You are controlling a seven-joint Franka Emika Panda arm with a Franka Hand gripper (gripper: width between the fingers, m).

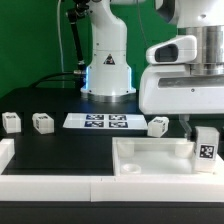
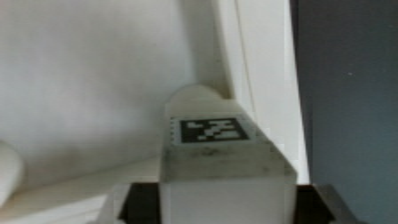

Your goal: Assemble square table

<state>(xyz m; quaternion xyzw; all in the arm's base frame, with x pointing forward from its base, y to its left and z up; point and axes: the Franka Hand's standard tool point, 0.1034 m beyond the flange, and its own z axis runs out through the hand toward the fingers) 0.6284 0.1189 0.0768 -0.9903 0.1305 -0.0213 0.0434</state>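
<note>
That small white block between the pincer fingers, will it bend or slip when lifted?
The leg looks like hard moulded plastic, so probably stiff. It is small, so likely light. Its smooth faces might slip, though flat sides suit the pincer.

There is one square slab (image 1: 150,156). The legs number four: the first leg (image 1: 11,122), second leg (image 1: 43,122), third leg (image 1: 159,126) and fourth leg (image 1: 207,145). The wrist view shows only one leg (image 2: 226,165), with one tag. One marker board (image 1: 96,121) carries four tags. There is one robot arm (image 1: 107,60).

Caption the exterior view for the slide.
Tool closing on a tagged leg by the square slab; three loose legs on the worktop.
</note>
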